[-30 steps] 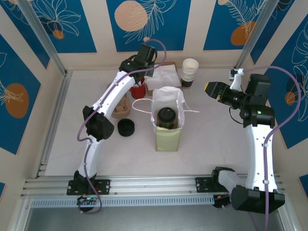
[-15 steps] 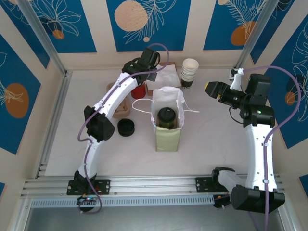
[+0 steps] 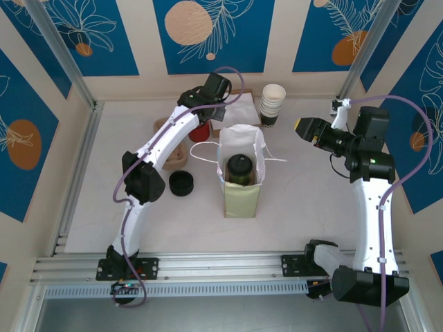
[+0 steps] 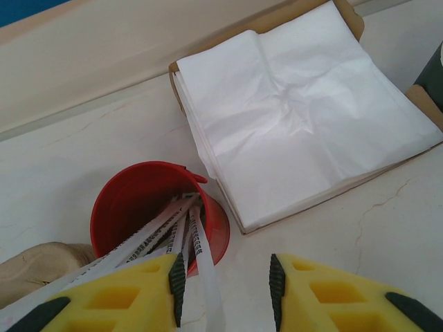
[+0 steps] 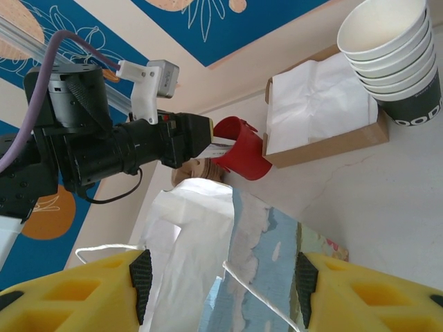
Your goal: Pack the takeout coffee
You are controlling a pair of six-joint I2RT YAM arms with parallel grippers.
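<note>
The takeout coffee [image 3: 239, 168], a cup with a black lid, stands upright inside the open white paper bag [image 3: 240, 181] at mid-table. My left gripper [image 3: 208, 116] hovers at the back over a red cup [image 4: 138, 207] of paper-wrapped sticks. In the left wrist view this gripper [image 4: 227, 287] is open; one wrapped stick [image 4: 201, 263] leans between the jaws beside the left finger, unpinched. My right gripper [image 3: 304, 129] hangs open to the right of the bag. In the right wrist view its open jaws [image 5: 223, 287] frame the bag [image 5: 201, 256] from a distance.
A stack of white napkins [image 4: 297, 117] in a brown tray lies behind the bag. Nested lidless cups [image 3: 273, 104] stand at the back right. A squat stack of black lids [image 3: 181, 183] and brown cardboard pieces [image 3: 176, 155] sit left of the bag.
My left gripper's jaws have opened and its wrist has moved slightly lower above the red cup. The right arm, bag and coffee have not moved.
</note>
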